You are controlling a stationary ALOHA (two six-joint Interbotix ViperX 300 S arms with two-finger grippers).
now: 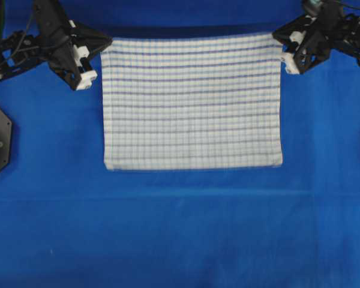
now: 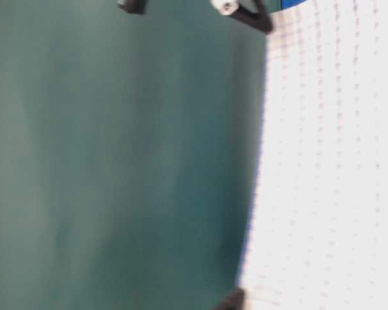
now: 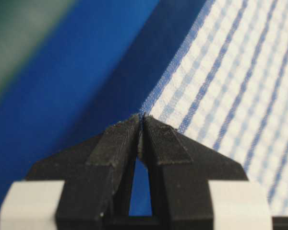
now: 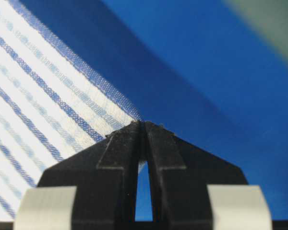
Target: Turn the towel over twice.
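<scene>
While the towel (image 1: 192, 102) hangs lifted off the blue cloth (image 1: 180, 228), left claw (image 1: 98, 55) and right claw (image 1: 281, 51) each pinch a far corner. Judgement: one turn under way, neither complete.

open blue cloth (image 1: 180, 234) around towel (image 1: 192, 102)

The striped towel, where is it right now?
In the overhead view, the white rectangular cloth towel with blue stripes spreads over the blue table cloth, upper middle, its far corners pinched by the left tool and right tool.
</scene>
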